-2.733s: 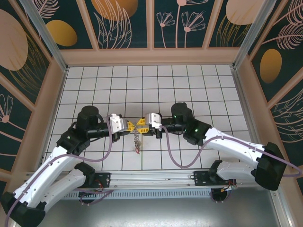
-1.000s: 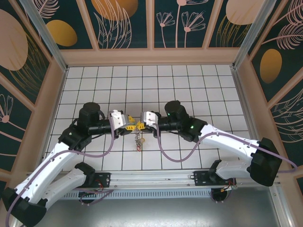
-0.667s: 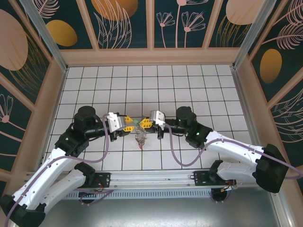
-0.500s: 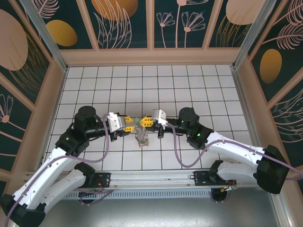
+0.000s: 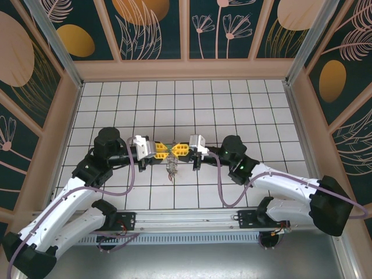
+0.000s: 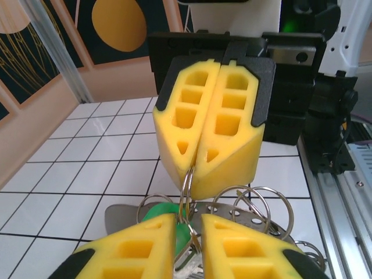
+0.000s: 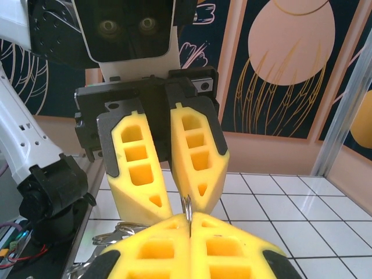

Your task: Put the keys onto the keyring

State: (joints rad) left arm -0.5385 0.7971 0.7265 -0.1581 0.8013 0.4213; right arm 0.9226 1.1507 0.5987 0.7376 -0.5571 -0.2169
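Nearest, on the near side of the keyring (image 6: 187, 185), an aluminium rail (image 5: 192, 218) is laid along the front edge of the tiled floor (image 5: 174, 104). The strip of tiles between rail and keyring is crossed by the arms and by looping purple cables (image 5: 218, 187).

The keyring is held at the middle of the floor, pinched from the right side only. On its left, the left gripper (image 5: 166, 151) is drawn nearly closed, and the ring wire and a green tag (image 6: 158, 213) are in the narrow slot between its yellow fingers (image 6: 131, 250). On its right, the right gripper (image 5: 174, 150) is pressed fully together on the same wire. The two sets of tips are brought almost into contact.

The keys (image 5: 171, 170) are bunched just under the keyring, toward the rail, with loose split rings (image 6: 264, 204) beside them. The bunch hangs clear of the tiles.

Beyond the keyring, bare tiles run to the wooden back ledge (image 5: 186, 70). The side walls (image 5: 65, 133) are set well apart from it, with bare tiles between.
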